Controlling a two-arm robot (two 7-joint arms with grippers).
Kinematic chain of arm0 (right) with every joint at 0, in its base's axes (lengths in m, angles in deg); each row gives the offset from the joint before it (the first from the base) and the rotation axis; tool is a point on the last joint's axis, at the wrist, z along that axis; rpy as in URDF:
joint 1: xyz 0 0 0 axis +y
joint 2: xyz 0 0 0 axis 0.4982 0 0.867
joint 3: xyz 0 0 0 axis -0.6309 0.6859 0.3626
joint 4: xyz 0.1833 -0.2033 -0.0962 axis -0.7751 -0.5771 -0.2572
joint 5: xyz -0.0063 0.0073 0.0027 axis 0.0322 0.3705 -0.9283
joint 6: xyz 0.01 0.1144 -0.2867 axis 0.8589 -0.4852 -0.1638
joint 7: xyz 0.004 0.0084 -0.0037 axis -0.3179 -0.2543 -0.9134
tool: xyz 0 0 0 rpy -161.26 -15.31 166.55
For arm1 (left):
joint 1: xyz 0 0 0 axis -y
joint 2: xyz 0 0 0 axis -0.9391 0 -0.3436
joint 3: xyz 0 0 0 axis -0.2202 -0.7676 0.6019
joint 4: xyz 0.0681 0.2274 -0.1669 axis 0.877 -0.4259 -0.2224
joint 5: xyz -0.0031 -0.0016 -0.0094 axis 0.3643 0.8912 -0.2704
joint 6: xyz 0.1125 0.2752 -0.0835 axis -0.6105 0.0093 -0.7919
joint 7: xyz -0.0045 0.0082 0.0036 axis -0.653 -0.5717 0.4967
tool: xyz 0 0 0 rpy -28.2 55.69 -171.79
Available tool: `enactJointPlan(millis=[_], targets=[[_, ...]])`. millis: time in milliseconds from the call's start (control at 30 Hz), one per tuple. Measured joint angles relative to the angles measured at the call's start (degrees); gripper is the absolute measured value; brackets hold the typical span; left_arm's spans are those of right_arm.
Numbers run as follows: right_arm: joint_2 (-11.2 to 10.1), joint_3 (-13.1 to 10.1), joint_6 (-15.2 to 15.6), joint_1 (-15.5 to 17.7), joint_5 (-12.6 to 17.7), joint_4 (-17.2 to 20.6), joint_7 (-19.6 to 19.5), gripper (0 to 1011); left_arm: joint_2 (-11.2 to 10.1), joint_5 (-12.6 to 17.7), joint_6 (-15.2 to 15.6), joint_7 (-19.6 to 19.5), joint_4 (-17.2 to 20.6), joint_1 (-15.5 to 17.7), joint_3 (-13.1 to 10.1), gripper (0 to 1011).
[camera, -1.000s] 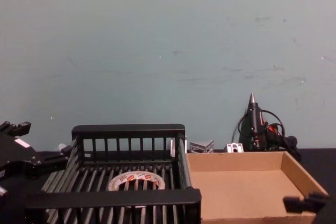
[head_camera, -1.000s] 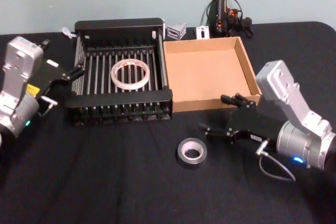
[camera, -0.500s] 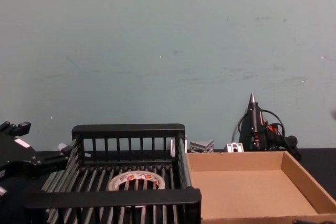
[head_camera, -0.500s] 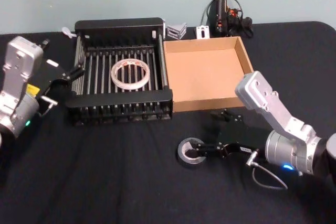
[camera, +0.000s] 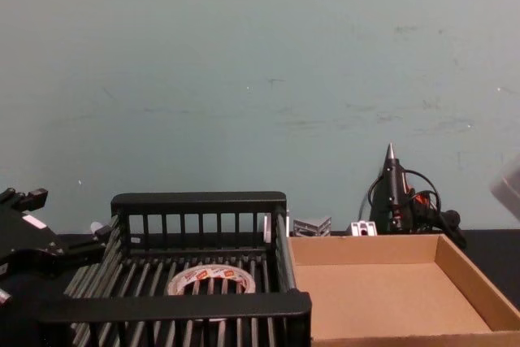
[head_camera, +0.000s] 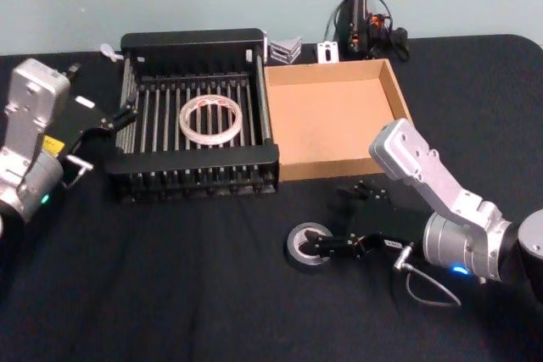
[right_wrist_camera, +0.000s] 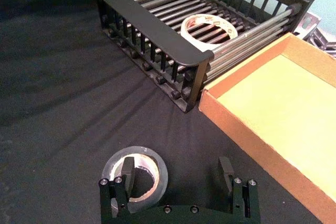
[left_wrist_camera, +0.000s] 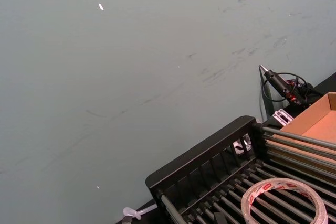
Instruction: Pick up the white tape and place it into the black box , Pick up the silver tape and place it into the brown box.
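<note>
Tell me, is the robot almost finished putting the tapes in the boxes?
About halfway. The white tape already lies on the barred floor of the black box. The right gripper is open above the silver tape on the table, not yet gripping. The brown box is still empty. The left gripper waits beside the black box.

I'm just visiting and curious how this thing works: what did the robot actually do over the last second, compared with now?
The right gripper dropped from beside the brown box toward the silver tape. Its open fingers now hover above the roll, not yet closed. The white tape stayed in the black box, and the left gripper kept hovering at that box's left side.
</note>
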Motion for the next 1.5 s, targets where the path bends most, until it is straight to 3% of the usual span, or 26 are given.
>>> enactJointPlan(millis=[1500], targets=[[1.32, 1.50, 0.81, -1.55, -1.78, -2.71, 0.11, 1000, 0.00, 0.00, 0.00, 0.00, 0.00, 0.00, 0.00, 1001]])
